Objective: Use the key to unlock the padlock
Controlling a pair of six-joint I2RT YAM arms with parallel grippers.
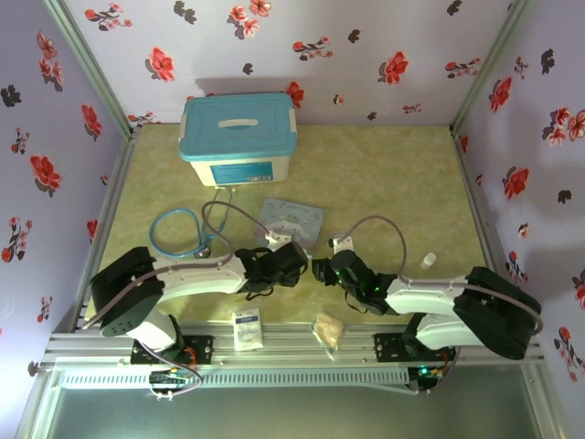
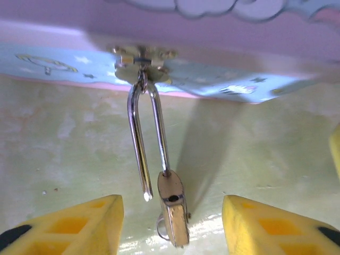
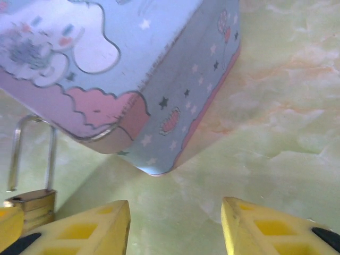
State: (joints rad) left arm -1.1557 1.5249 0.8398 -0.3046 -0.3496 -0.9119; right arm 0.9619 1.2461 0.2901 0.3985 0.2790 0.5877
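The padlock [image 2: 174, 215] hangs off the latch on the near side of the pale blue tin [image 3: 106, 58], mid-table [image 1: 393, 174], and one leg of its shackle [image 2: 137, 138] is out of the brass body. The left gripper [image 2: 171, 210] has its jaws spread either side of the lock, not touching it. The right gripper [image 3: 175, 210] sits just to the right, jaws apart too with nothing between them.
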